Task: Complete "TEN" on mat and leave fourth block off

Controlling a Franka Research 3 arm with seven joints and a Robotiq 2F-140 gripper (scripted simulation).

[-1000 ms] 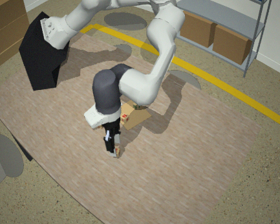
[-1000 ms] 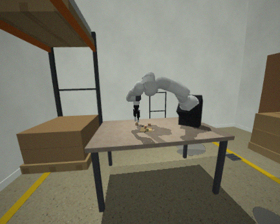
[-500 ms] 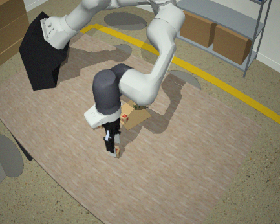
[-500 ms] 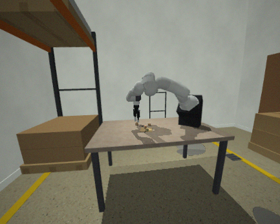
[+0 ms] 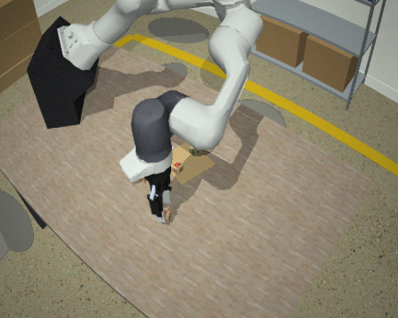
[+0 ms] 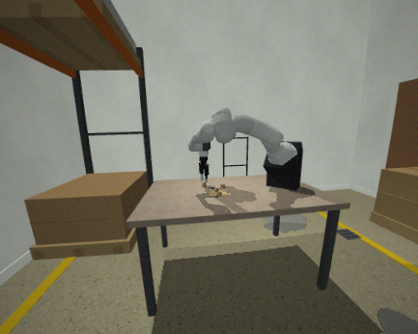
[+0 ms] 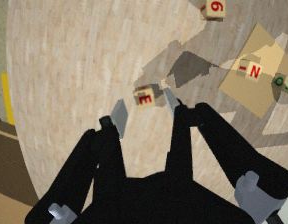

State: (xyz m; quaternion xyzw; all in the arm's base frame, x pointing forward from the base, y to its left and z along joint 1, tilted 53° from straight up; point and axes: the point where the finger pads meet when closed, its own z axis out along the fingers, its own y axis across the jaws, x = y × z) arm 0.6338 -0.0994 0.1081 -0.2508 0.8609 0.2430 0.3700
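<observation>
My gripper (image 7: 145, 102) points straight down at the table, its fingers part open. A small wooden block with a red E (image 7: 147, 96) lies on the table between the fingertips, with a gap on each side. In the top view the gripper (image 5: 161, 216) stands low over this block (image 5: 167, 214). The tan mat (image 7: 257, 72) lies to the right, and it shows under the arm in the top view (image 5: 194, 167). On it sit a block with a red N (image 7: 252, 71) and a block with a green letter (image 7: 281, 84), partly cut off. A fourth block with a red 6 or 9 (image 7: 215, 7) lies off the mat.
The arm's elbow and forearm (image 5: 189, 119) hang over the mat and hide part of it. The black robot base (image 5: 56, 78) stands at the table's far corner. The table edge (image 7: 4, 96) runs close to my left in the wrist view.
</observation>
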